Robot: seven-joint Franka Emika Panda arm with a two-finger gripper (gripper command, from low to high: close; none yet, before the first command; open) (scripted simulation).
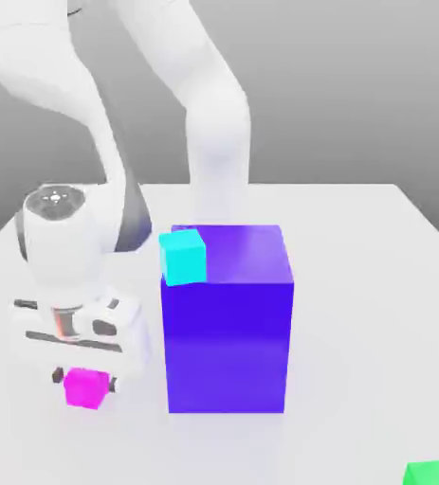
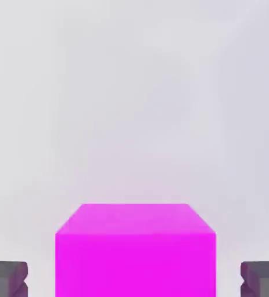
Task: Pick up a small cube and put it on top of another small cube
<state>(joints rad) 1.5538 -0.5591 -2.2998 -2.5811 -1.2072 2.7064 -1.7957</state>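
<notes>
Fingers (image 2: pixel 9 278) spread either side of pink cube (image 1: pixel 85 388), gaps visible, gripper (image 1: pixel 85 384) low over table (image 1: pixel 356 284); blue block (image 1: pixel 228 322) just beside, cyan cube (image 1: pixel 183 256) against its top edge; green cube (image 1: pixel 429 473) well apart at exterior view's right

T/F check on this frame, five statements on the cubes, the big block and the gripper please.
1. The magenta cube sits between the fingers of the gripper. True.
2. The fingers press against the magenta cube's sides. False: the hand view shows a gap on each side.
3. The cyan cube is by the blue-violet block, near its top. True.
4. The green cube is stacked on the magenta cube. False: it sits apart on the table, at the exterior view's lower right.
5. The blue-violet block is smaller than the magenta cube. False: it is far larger.
</notes>
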